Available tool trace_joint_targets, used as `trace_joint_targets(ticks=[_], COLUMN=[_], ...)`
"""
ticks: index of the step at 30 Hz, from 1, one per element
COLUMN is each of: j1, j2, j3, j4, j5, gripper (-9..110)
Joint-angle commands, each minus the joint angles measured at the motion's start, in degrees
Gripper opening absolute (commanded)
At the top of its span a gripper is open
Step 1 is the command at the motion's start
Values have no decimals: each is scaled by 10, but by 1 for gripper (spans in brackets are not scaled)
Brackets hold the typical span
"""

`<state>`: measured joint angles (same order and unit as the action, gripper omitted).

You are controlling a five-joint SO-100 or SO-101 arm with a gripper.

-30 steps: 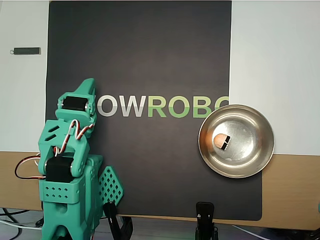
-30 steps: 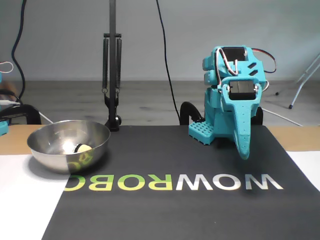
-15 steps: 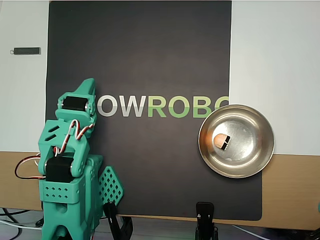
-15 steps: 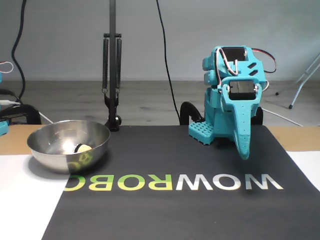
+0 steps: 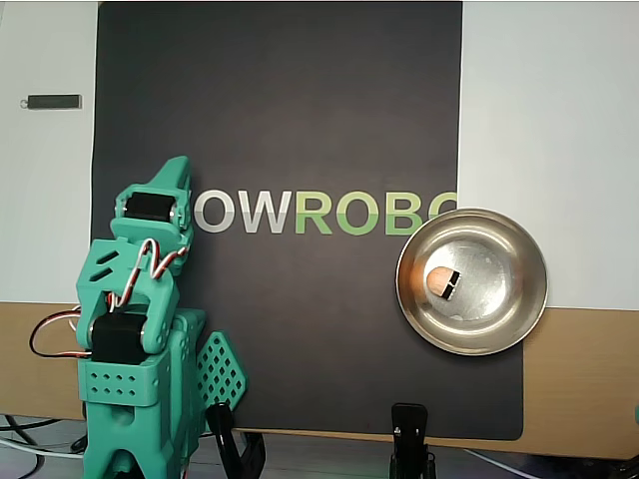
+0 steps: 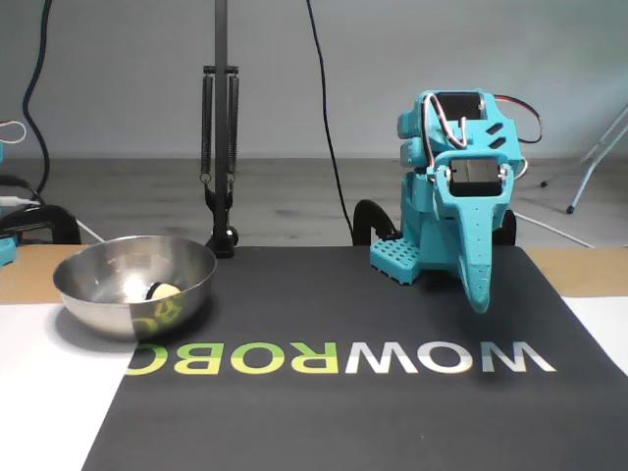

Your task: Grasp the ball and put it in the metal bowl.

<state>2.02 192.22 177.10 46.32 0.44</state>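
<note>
the ball (image 5: 440, 281) rests inside the metal bowl (image 5: 519, 309), so the job looks done; the gripper (image 6: 478, 294) hangs folded, jaws together, well apart

The overhead view looks straight down on the black mat (image 5: 300, 120), with the folded arm (image 5: 140, 319) at lower left and the metal bowl (image 5: 471, 281) at right. The fixed view stands low at the mat's far edge, facing the arm (image 6: 456, 216); there the bowl (image 6: 134, 285) sits at left. Both share mat, arm and bowl.
</note>
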Motion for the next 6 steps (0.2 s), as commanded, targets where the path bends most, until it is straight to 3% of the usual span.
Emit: trace_joint_targets(ticks=[1,6], j1=[-3,-3], j2=[29,29], j3=[20,20], j4=[1,1], j5=[-4,-4], gripper=[0,0])
